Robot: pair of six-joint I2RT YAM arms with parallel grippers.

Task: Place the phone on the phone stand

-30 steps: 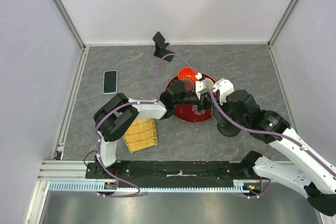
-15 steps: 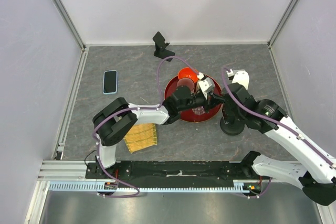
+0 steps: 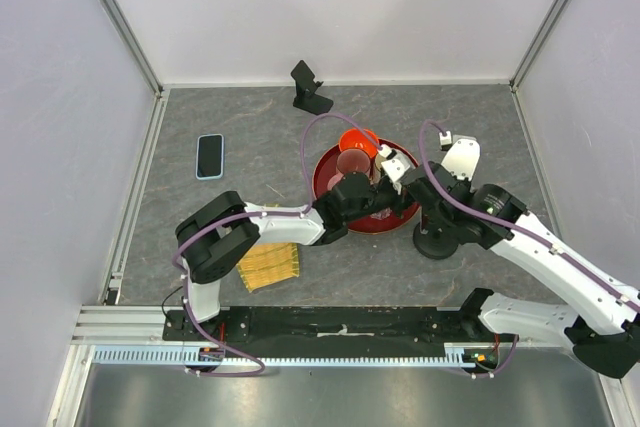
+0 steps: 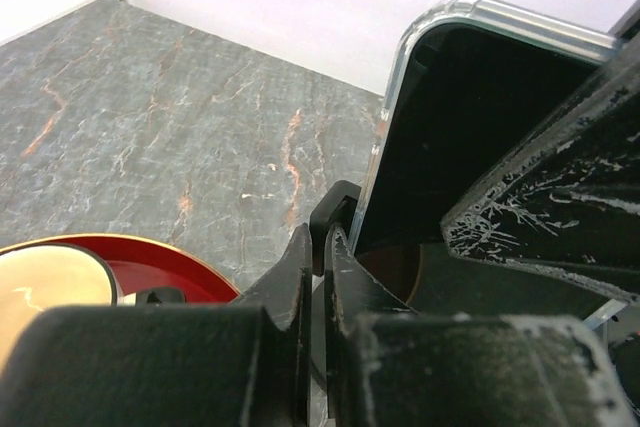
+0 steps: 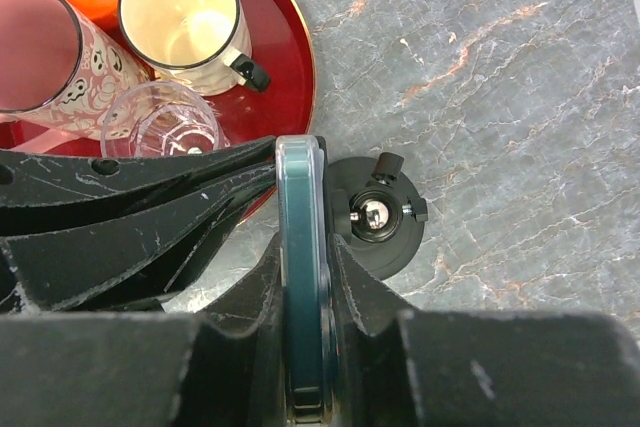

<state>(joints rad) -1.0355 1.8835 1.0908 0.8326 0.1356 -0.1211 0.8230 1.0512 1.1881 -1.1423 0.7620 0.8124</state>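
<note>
Beside the tray [image 5: 285,37], the right hand [image 5: 302,187] pinches a phone [image 5: 303,287] on edge; the left hand [image 4: 318,247] is pressed together.

grey table [image 3: 480,117] bears tray [image 3: 328,172], phone [image 3: 210,156]

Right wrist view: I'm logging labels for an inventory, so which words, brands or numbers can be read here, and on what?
None can be read. The pink cup bears only white figures, not letters; the phone edge gripped by the right end effector shows no print.
</note>
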